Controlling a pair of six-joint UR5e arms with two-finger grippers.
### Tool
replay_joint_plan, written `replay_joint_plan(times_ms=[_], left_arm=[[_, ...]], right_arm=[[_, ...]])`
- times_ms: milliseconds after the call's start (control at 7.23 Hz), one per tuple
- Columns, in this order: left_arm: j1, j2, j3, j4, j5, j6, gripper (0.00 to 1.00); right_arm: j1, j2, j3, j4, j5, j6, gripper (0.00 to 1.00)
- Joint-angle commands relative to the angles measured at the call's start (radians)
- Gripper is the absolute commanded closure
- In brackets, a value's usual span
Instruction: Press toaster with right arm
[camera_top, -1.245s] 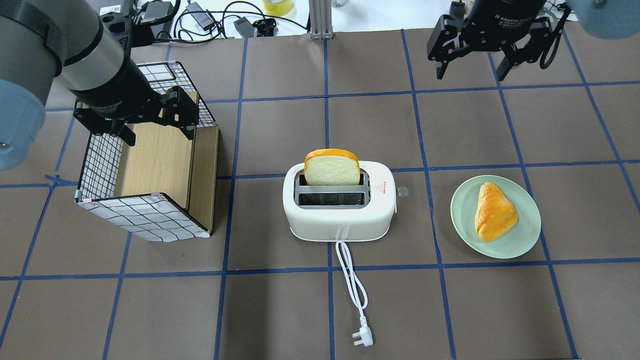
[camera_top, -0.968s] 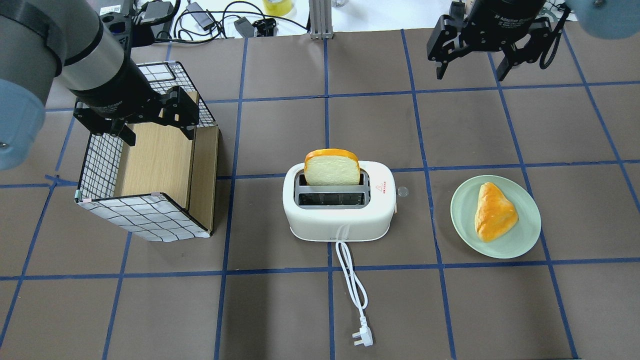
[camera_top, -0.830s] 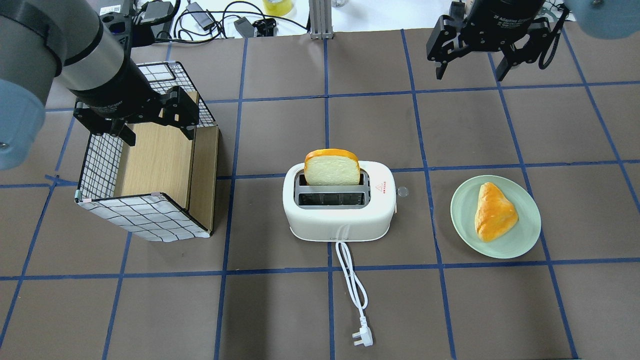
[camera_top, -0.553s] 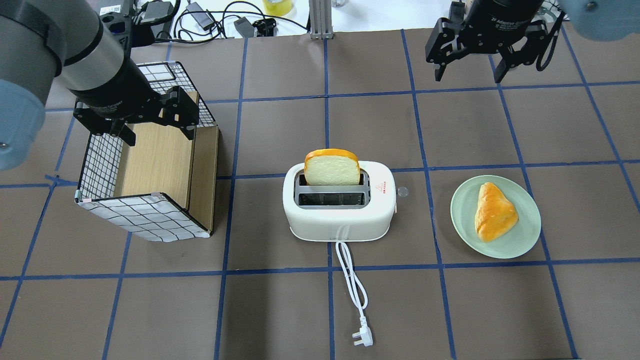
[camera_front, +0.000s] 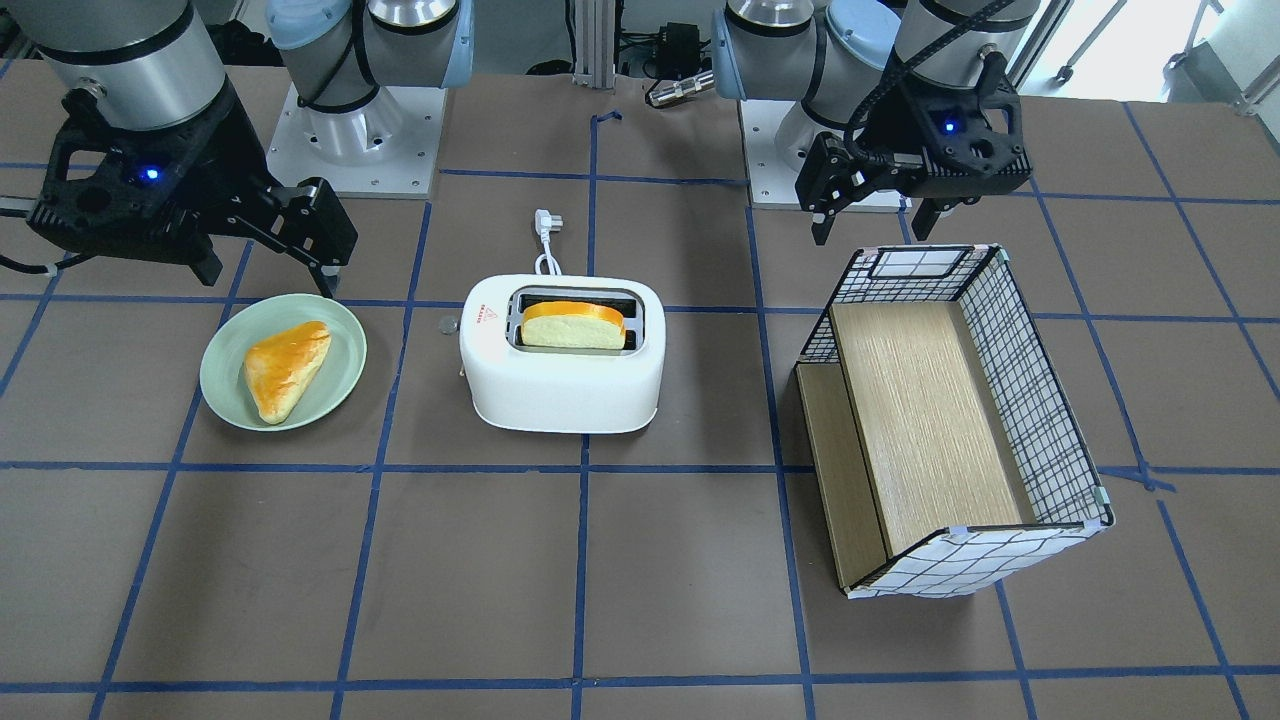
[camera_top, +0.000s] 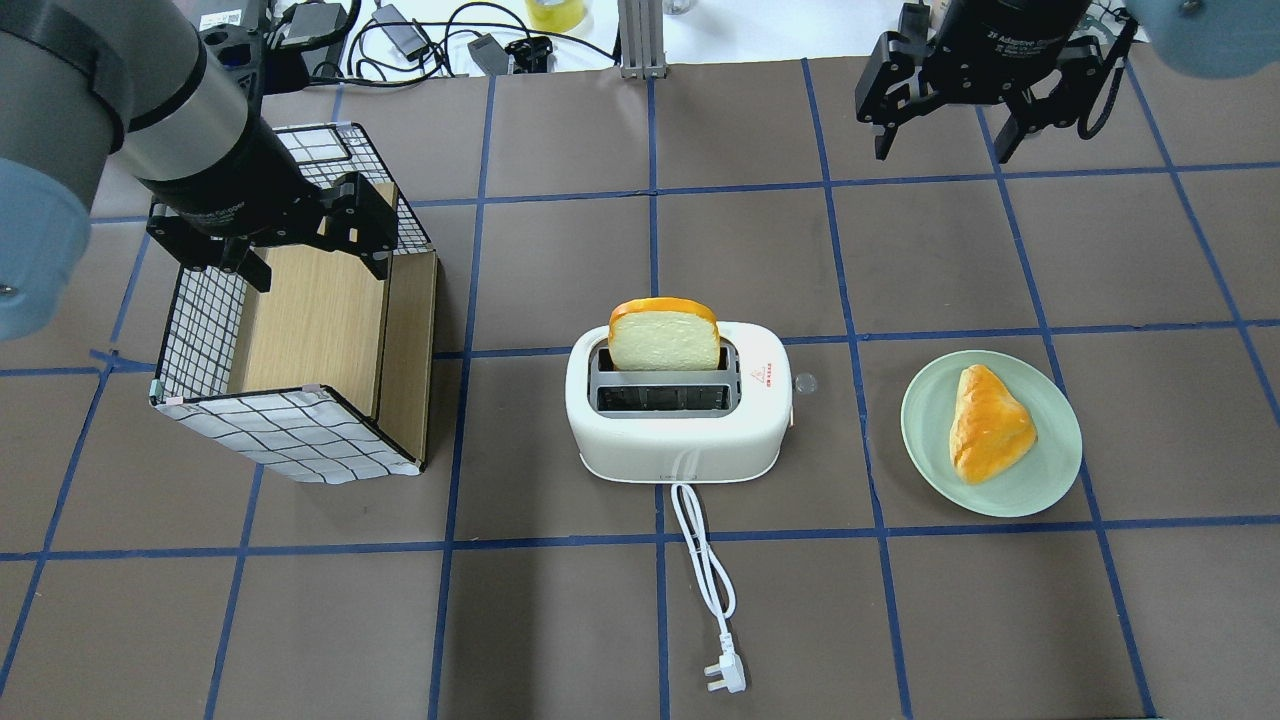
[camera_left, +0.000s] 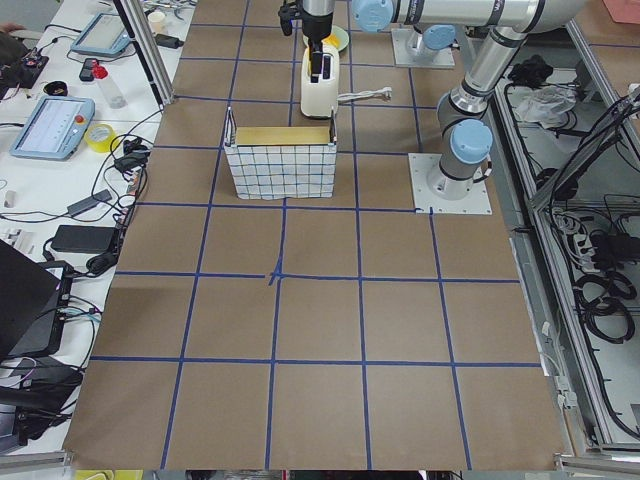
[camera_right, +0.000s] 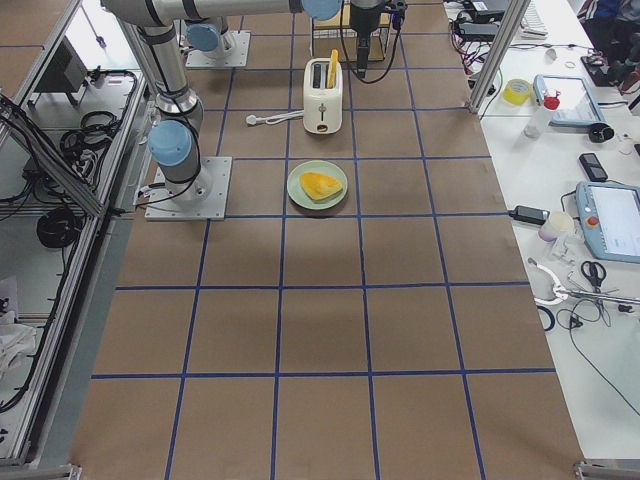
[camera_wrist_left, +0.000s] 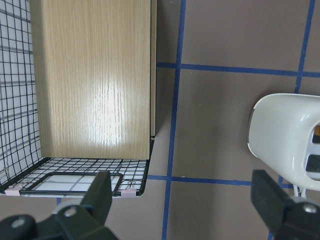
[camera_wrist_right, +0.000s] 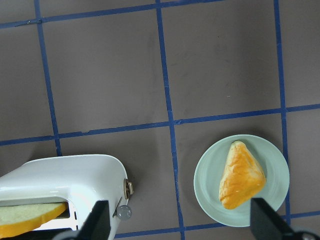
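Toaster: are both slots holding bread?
No: the toaster has one bread slice in its far slot, and the near slot is empty.

wire basket (camera_wrist_left: 90, 100) beside toaster (camera_wrist_left: 287, 137)

R end effector (camera_top: 942, 152) body reads "2F Adaptive Gripper"; toaster (camera_top: 680, 440) logo (camera_top: 762, 377) illegible.

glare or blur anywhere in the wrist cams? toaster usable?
Left wrist view: glare patch on the wooden panel of the basket; toaster sharp but cut by the frame edge; left gripper fingers soft. Right wrist view: even light, no glare; toaster and plate sharp, right gripper fingers blurred at the bottom edge.
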Motion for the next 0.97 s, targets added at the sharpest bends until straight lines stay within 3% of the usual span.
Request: replay_joint_plan(times_ms=[0, 691, 830], left_arm=[[0.000, 0.000, 0.000, 0.000, 0.000, 0.000, 0.00], [0.000, 0.000, 0.000, 0.000, 0.000, 0.000, 0.00], [0.002, 0.000, 0.000, 0.000, 0.000, 0.000, 0.00]], right_arm=[[0.000, -0.001, -0.009, 0.003, -0.015, -0.001, 0.00], [-0.012, 0.002, 0.003, 0.012, -0.001, -0.004, 0.03], [-0.018, -0.001, 0.005, 0.009, 0.008, -0.007, 0.49]])
